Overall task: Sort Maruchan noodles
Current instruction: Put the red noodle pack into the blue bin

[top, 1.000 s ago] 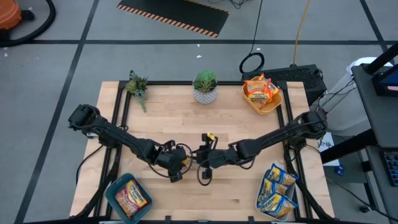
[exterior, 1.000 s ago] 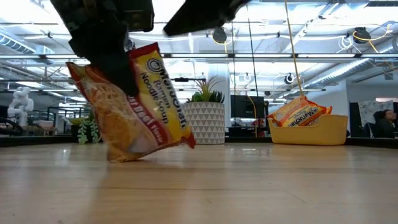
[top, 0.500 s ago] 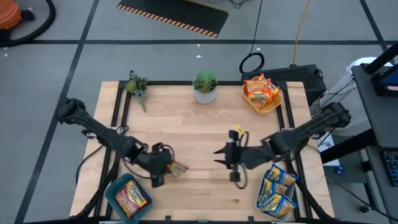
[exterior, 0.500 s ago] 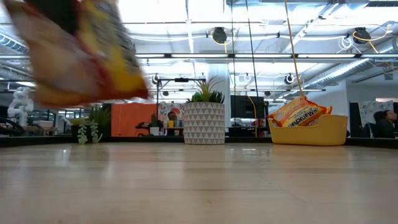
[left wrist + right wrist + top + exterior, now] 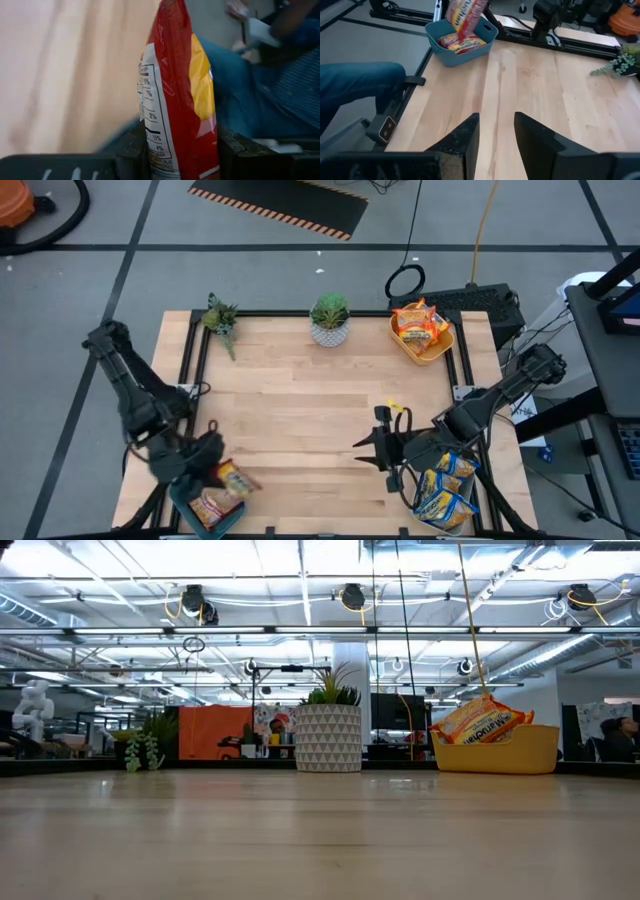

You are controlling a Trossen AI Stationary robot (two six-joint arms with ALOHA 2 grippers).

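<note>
Pale wooden boards make up the table [image 5: 320,420], which stands on a grey floor with dark seams. At the far right corner sits a yellow bin [image 5: 437,350] with orange-yellow noodle packets [image 5: 417,323] heaped in it; the low view shows that heap [image 5: 483,721] rising above the bin's rim. At the near right corner a pale bin holds blue-and-yellow noodle packets [image 5: 443,485] piled together, though its rim is hard to make out under them. At the near left corner a teal bin [image 5: 183,498] holds a red noodle packet [image 5: 208,507] lying flat.

Just above that teal bin hangs the left gripper [image 5: 212,467], its fingers closed on another red packet [image 5: 234,480]. The left wrist view shows this packet [image 5: 177,95] standing on edge between the two dark fingers [image 5: 131,152], pinched at its lower end. From the right wrist view the same packet [image 5: 465,14] hangs upright over the teal bin [image 5: 462,47], with the flat one [image 5: 461,42] inside below it.

Near the pale bin, over bare table, the right gripper [image 5: 366,448] holds nothing, its fingers [image 5: 462,142] parted with wood showing between them.

Along the far edge stand a potted plant in a white patterned pot [image 5: 329,320] and a small leafy sprig [image 5: 221,318].
</note>
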